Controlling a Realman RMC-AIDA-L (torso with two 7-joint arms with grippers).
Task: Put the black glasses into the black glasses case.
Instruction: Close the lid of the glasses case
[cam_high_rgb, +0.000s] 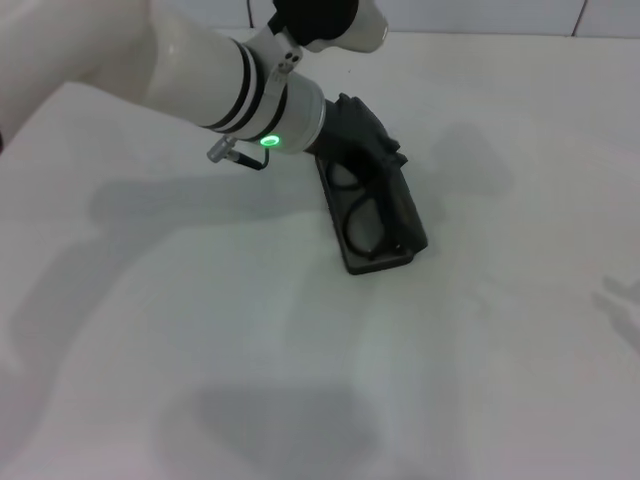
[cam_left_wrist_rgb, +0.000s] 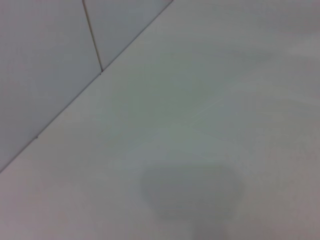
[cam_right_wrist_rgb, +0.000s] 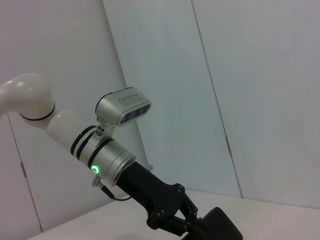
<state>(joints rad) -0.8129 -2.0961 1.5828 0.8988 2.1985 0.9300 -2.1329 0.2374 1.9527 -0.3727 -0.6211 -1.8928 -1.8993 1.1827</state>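
Note:
The black glasses case (cam_high_rgb: 380, 263) lies open on the white table, right of centre in the head view. The black glasses (cam_high_rgb: 362, 215) lie inside it, lenses up. The case's lid (cam_high_rgb: 411, 213) stands raised along its right side. My left gripper (cam_high_rgb: 384, 150) reaches in from the upper left and sits at the far end of the case, against the lid. The right wrist view shows the left gripper (cam_right_wrist_rgb: 181, 222) from the side, with a black part of the case (cam_right_wrist_rgb: 223, 228) by it. My right gripper is out of view.
The white table (cam_high_rgb: 200, 350) stretches around the case. A tiled wall (cam_high_rgb: 480, 15) runs along the table's far edge. The left wrist view shows only bare table (cam_left_wrist_rgb: 200, 125) and wall (cam_left_wrist_rgb: 45, 60).

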